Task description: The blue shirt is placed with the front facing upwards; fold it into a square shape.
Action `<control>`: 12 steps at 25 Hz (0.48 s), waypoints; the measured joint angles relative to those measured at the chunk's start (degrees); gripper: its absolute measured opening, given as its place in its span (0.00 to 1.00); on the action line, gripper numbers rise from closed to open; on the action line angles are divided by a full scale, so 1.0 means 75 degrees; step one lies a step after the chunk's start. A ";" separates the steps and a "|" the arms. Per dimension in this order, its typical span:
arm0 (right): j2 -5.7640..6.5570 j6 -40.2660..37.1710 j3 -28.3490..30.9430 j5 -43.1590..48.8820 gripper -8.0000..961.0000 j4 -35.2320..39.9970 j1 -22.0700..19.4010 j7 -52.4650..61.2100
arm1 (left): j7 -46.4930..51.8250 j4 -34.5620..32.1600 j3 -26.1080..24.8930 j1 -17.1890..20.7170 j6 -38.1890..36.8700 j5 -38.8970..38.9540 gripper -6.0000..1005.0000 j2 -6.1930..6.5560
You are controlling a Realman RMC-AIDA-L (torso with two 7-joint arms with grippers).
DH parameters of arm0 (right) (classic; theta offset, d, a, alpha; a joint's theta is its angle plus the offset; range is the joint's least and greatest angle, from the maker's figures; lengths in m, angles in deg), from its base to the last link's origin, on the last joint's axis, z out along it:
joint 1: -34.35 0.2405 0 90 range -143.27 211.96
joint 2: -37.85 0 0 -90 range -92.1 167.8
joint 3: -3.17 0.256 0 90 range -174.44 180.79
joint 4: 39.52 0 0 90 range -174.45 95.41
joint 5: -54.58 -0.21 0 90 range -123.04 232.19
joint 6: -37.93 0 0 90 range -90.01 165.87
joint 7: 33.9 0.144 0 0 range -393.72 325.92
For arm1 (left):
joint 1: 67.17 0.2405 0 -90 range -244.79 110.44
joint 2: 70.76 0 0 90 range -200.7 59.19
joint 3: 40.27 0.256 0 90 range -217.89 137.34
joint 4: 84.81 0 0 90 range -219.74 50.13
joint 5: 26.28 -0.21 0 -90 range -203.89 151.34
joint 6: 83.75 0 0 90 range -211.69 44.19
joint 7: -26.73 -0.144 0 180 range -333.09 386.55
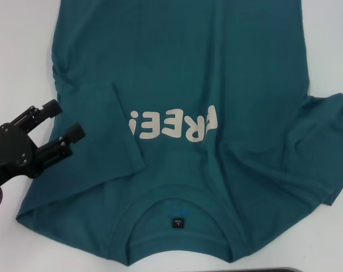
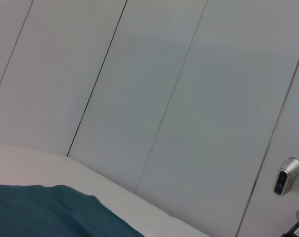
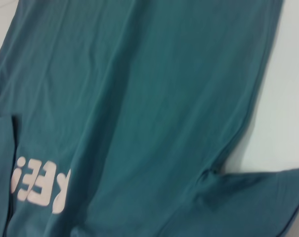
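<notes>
Head view: high, looking steeply down over the dark teal-blue cotton T-shirt [image 1: 216,73] spread on the white table [image 1: 18,56]. Right wrist view: close over the same shirt, sharing its off-white lettering [image 3: 38,182]. Left wrist view: low, facing grey wall panels [image 2: 164,98].

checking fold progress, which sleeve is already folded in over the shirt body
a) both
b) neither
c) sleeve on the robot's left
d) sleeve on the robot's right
c: in the head view the left sleeve lies folded over the shirt beside the lettering, while the right sleeve lies spread outward.
</notes>
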 joint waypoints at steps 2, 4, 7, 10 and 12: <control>0.0007 0.0055 0.0013 0.0001 0.03 0.0007 0.0028 0.0064 | 0.0001 0.0000 0.0000 -0.0001 0.0001 0.0012 0.84 -0.0001; 0.0011 0.0090 0.0012 0.0016 0.03 0.0033 0.0059 0.0128 | 0.0002 0.0000 0.0000 0.0004 0.0001 0.0065 0.84 -0.0001; 0.0022 0.0145 0.0005 0.0029 0.04 0.0192 0.0061 0.0294 | 0.0002 -0.0001 0.0000 0.0029 -0.0011 0.0157 0.84 -0.0001; 0.0032 0.0171 0.0008 0.0032 0.04 0.0380 0.0027 0.0455 | 0.0002 -0.0004 0.0000 0.0037 -0.0022 0.0171 0.84 -0.0001; 0.0033 0.0181 0.0014 0.0033 0.04 0.0452 0.0018 0.0527 | 0.0002 -0.0004 0.0000 0.0043 -0.0023 0.0172 0.84 -0.0002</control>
